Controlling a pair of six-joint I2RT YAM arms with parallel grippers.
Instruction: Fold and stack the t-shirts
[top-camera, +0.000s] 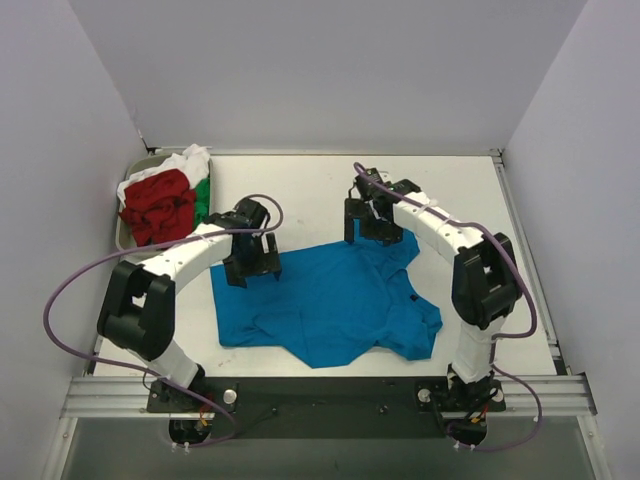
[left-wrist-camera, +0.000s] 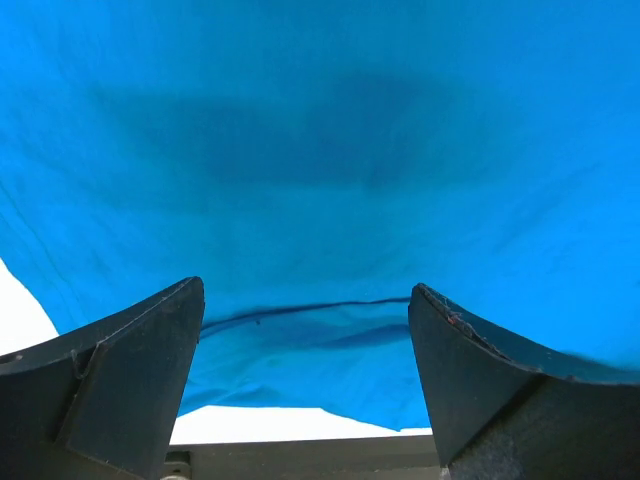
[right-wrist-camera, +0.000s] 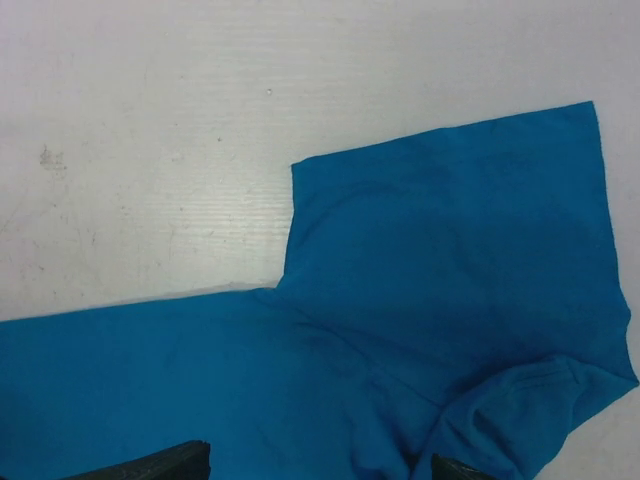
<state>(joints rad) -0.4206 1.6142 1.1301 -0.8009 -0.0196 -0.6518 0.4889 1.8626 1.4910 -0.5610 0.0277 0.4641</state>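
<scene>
Blue t-shirt (top-camera: 330, 300) in the top view lies spread but rumpled mid-table, between the two arms, its near right corner bunched over itself. It looks light, thin and limp. It will likely sag from any single grip and drag across the smooth table (top-camera: 470, 200), so two pinches at opposite edges should suit it better than one in the middle. The left gripper (top-camera: 250, 265) hovers over its far left edge and the right gripper (top-camera: 375, 225) over its far right edge. A red shirt (top-camera: 158, 208), a green shirt (top-camera: 203, 200) and a white shirt (top-camera: 185, 163) are heaped in the tray (top-camera: 122, 232) at the far left corner, well apart from the blue one. That heap sits just beside the left arm, the only thing a wide swing might brush.

Seen from the left wrist, the left gripper (left-wrist-camera: 305, 370) stands wide open with nothing in it. The blue t-shirt (left-wrist-camera: 320, 150) fills the view below, and a seam line runs between the fingers (left-wrist-camera: 130, 380). That hemmed edge, with bare table (left-wrist-camera: 290, 425) just beyond it, looks a fair place to pinch.

Looking from the right wrist, the right gripper (right-wrist-camera: 320, 465) shows only its tips, set apart and empty. The sleeve (right-wrist-camera: 450, 200) lies flat on the table (right-wrist-camera: 150, 150). Cloth is doubled at the lower right, so a pinch there could take two layers.
</scene>
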